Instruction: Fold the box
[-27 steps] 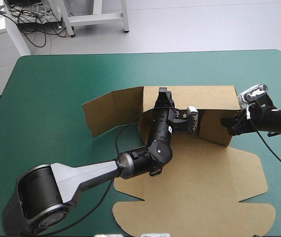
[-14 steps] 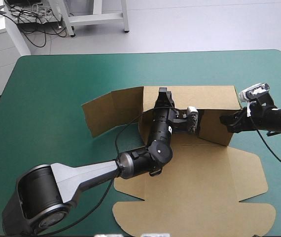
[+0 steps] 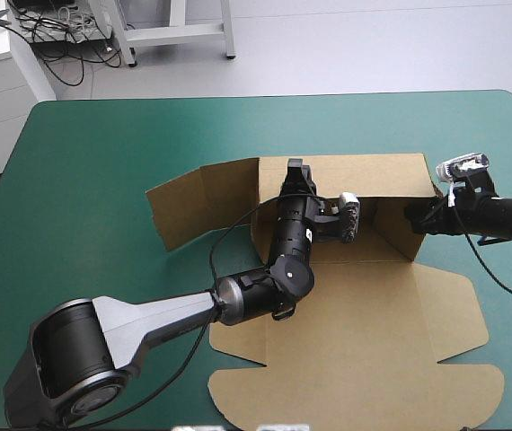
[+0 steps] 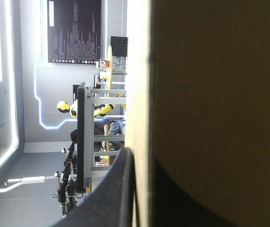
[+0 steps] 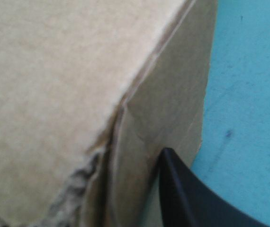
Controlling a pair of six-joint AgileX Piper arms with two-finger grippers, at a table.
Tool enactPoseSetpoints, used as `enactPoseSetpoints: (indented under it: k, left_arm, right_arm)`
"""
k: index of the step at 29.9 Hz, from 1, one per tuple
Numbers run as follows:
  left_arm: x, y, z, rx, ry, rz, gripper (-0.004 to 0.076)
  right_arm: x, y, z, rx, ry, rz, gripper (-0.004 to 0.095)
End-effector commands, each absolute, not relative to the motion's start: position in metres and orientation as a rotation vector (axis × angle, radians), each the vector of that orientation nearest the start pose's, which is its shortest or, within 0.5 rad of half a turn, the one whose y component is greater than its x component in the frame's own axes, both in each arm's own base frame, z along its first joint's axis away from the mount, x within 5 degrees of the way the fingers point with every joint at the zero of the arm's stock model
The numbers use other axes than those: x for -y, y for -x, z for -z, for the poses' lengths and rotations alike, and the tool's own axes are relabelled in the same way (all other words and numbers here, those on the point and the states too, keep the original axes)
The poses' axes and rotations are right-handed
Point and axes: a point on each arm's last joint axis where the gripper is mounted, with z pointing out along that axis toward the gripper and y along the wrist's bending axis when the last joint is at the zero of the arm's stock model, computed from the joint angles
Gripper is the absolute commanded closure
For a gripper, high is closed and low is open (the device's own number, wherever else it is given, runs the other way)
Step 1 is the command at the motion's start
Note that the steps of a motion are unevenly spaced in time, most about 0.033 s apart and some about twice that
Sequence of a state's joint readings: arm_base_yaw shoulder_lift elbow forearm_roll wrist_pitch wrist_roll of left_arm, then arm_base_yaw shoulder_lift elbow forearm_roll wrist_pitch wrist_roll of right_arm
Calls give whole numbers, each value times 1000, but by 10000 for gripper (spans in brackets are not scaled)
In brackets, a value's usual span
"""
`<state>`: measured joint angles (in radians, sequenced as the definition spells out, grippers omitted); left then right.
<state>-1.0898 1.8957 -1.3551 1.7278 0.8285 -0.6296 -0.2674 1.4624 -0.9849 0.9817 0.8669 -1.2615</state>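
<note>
The brown box (image 3: 355,332) lies in the middle of the table, its front part and lid flat. Its back wall (image 3: 364,175) stands upright, and a side flap (image 3: 198,202) angles out to the left. My left gripper (image 3: 296,172) sits on the top edge of the back wall, shut on it. In the left wrist view one black finger (image 4: 111,194) presses the board (image 4: 220,118), and the other finger shows on its other side. My right gripper (image 3: 415,218) is closing on the raised right wall (image 3: 413,241) near its back corner. One finger (image 5: 192,194) lies against the wall's outer face (image 5: 177,109).
Teal-green cover (image 3: 103,180) lies bare to the left, behind and right of the box. The lid's scalloped front edge (image 3: 355,409) reaches close to the table's near edge. The left arm crosses over the box's floor.
The right gripper has moved slightly down and closed further. The left flap edged outward a little. The left gripper holds still.
</note>
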Motion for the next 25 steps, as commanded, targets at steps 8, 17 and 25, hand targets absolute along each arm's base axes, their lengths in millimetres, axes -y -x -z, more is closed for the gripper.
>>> enactPoseSetpoints:
  k: [8, 17, 25]
  left_arm:
    - [345, -248, -298, -1177, -1294, -781, 734]
    - [345, -248, -298, -1178, -1294, -780, 734]
    - [345, -248, -299, -1164, -1296, -787, 652]
  right_arm:
    - [12, -291, -289, -2170, 551, -561, 904]
    - [-9, -295, -285, -2201, 621, -482, 904]
    - [-25, -299, -282, -2234, 610, -377, 904]
